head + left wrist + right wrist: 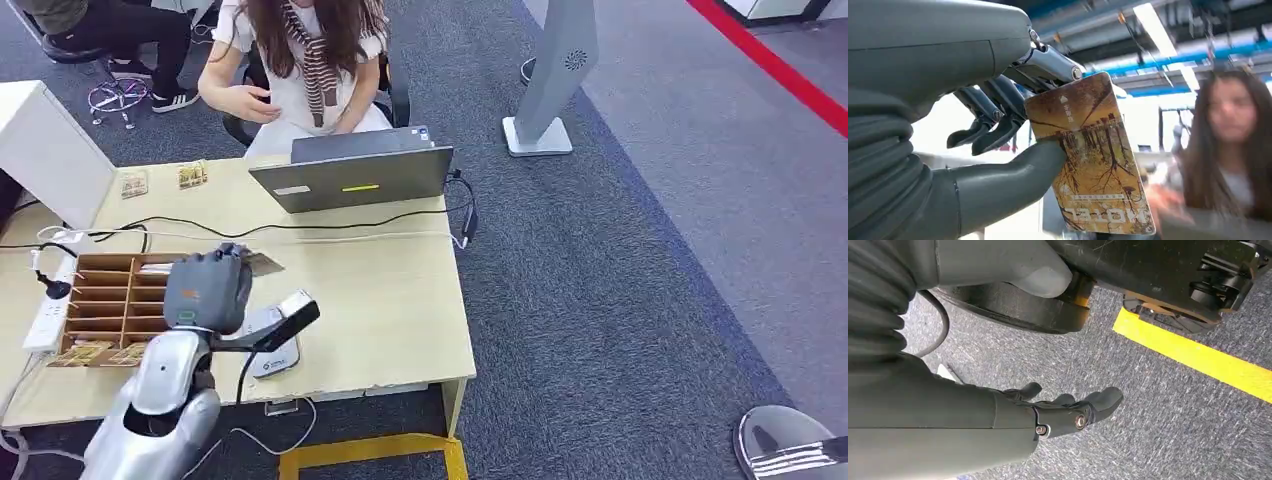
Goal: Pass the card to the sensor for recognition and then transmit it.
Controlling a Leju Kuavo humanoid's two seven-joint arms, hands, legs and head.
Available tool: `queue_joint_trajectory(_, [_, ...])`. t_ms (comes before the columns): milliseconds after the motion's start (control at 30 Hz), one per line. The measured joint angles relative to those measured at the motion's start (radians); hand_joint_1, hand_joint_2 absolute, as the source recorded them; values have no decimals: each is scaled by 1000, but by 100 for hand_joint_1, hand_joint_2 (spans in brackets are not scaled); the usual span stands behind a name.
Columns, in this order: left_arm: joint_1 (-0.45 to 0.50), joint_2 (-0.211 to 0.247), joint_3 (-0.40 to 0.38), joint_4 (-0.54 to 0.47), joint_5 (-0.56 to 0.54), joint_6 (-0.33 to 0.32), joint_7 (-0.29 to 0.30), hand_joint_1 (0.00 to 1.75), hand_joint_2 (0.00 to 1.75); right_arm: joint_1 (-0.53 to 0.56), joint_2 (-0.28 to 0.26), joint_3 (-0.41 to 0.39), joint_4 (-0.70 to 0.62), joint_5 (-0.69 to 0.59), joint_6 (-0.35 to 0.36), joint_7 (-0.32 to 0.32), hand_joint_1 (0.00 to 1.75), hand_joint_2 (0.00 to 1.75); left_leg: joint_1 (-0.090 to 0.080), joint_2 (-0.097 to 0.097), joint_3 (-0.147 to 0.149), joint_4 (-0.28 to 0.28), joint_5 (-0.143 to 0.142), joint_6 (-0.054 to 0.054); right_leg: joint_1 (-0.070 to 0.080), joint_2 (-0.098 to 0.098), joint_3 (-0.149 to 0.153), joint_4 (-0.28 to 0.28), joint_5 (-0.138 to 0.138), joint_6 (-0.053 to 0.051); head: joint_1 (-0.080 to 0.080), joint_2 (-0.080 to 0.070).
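From the head view, the left hand [208,288] is raised over the pale wooden desk [400,300], holding a brown and gold plastic card [262,264] whose edge pokes out on the laptop side of the hand. Just beside the hand, toward the robot, sits the flat grey-white card sensor [280,340] on the desk. On the hand's far side from the sensor lies a brown wooden tray with small compartments [105,300], a few cards lying in its near row. Beyond the hand, a grey open laptop [355,175] stands at the far edge of the desk, and a person in a white top [300,70] sits behind it.

In the left wrist view, the left hand [998,125] clamps the card [1093,160] between its thick grey thumb and dark fingers [998,107]; the card shows an autumn tree print and lettering. The person [1233,145] is blurred behind the card.

In the right wrist view, the right hand [1063,410] hangs over grey carpet [1158,430], fingers stretched and holding nothing, near a yellow floor stripe [1193,357].
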Motion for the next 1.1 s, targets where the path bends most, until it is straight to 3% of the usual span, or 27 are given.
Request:
queue_joint_trajectory(200, [-54,17,18,-13,3,-3,0,175,175,0,0,0,0,3,0,0,0,175,0,0,0,0,0,0,0,0,0,0,0,0,0,0])
queue_joint_trajectory(700, [-64,24,24,-22,-5,-2,3,175,175,0,0,0,0,5,0,0,0,175,0,0,0,0,0,-1,0,0,0,0,0,0,0,0])
queue_joint_trajectory(800, [-132,34,28,-6,-14,-23,28,175,175,-1,0,0,0,17,5,-1,0,175,1,0,-1,0,0,-1,0,0,-1,0,0,0,0,0])
queue_joint_trajectory(900, [-247,47,41,85,-46,-39,55,175,175,-2,0,0,0,32,8,-5,0,175,1,0,-1,0,1,-1,1,0,-1,0,1,-1,0,0])
queue_joint_trajectory(1100, [-446,70,72,376,-127,-2,100,175,175,-4,0,3,-1,51,22,-5,0,175,1,2,0,0,1,-1,1,2,-1,1,1,-1,0,0])
